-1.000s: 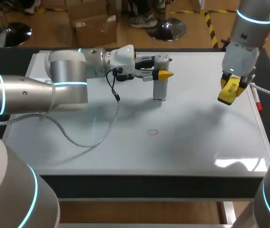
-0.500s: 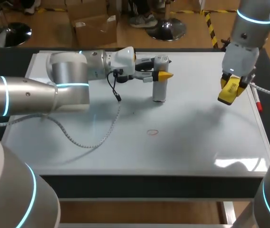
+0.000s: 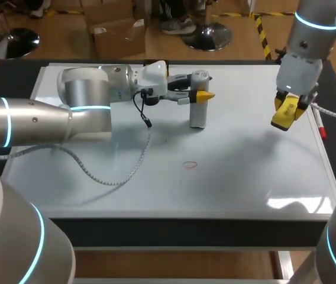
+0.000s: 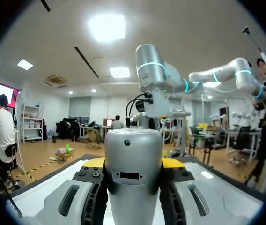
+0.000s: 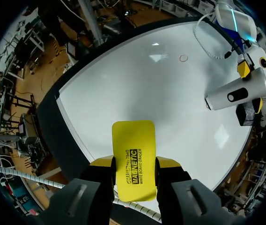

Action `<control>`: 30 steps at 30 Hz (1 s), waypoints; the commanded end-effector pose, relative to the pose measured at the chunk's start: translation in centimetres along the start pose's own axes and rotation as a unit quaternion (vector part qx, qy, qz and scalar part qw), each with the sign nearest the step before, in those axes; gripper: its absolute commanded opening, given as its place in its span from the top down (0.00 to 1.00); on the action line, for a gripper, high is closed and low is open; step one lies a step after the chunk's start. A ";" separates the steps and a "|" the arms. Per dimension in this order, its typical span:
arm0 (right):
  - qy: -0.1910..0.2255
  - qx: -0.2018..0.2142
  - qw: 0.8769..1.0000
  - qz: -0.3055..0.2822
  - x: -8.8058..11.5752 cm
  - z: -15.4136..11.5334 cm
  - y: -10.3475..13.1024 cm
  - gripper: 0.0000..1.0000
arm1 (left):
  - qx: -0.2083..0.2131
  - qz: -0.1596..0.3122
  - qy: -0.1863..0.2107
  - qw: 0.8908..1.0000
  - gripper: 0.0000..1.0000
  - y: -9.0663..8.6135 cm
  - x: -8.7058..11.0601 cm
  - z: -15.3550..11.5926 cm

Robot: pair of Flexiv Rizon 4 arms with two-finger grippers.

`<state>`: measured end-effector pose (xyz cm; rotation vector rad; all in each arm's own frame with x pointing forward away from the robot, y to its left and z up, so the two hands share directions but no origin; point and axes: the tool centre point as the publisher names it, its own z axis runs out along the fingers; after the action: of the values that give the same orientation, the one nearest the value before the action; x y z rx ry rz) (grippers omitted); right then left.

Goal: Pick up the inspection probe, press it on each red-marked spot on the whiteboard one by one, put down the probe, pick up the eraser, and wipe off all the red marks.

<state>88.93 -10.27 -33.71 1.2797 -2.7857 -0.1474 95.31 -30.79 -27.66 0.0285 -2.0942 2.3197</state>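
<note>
Clamped on the inspection probe point(image 3: 198, 111) from two sides: left tool point(image 3: 199, 93), yellow fingertips point(image 4: 94, 162) pressed flat against the grey cylinder. Probe upright over the whiteboard point(image 3: 245, 177), close to its far edge and about midway along it. Lower end right at the surface; actual contact impossible to tell. Whiteboard flat on the dark bench point(image 3: 17, 77).

One small red mark point(image 3: 190, 165), a thin ring, nearer the whiteboard's front edge, well apart from the probe.

Over the whiteboard's right side, near the far right corner: right tool point(image 5: 134, 163), closed on the yellow eraser point(image 5: 133, 140), which sticks out past the fingertips. No contact with the board.

Along the right edge, a red marker pen point(image 3: 320, 125). Across the left half, a loose grey cable point(image 3: 118, 174) trailing from the left arm.
</note>
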 end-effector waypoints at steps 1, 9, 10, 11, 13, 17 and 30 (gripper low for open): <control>0.002 0.001 1.000 -0.001 0.0 0.0 -0.1 1.00 | -0.002 0.000 0.000 1.000 1.00 0.1 0.1 -0.1; 0.002 0.001 1.000 -0.001 0.0 0.0 -0.1 1.00 | -0.005 -0.002 0.000 1.000 1.00 0.1 0.1 -0.1; 0.002 0.001 1.000 -0.001 0.0 0.0 -0.1 1.00 | -0.005 -0.002 0.000 1.000 1.00 0.1 0.1 -0.1; 0.002 0.001 1.000 -0.001 0.0 0.0 -0.1 1.00 | -0.005 -0.002 0.000 1.000 1.00 0.1 0.1 -0.1; 0.002 0.001 1.000 -0.001 0.0 0.0 -0.1 1.00 | -0.005 -0.002 0.000 1.000 1.00 0.1 0.1 -0.1; 0.002 0.001 1.000 -0.001 0.0 0.0 -0.1 1.00 | -0.005 -0.002 0.000 1.000 1.00 0.1 0.1 -0.1; 0.002 0.001 1.000 -0.001 0.0 0.0 -0.1 1.00 | -0.008 0.006 0.003 1.000 1.00 -0.7 0.0 -0.2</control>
<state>88.93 -10.26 -33.71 1.2796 -2.7856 -0.1473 95.30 -30.77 -27.50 0.0214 -2.1016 2.3153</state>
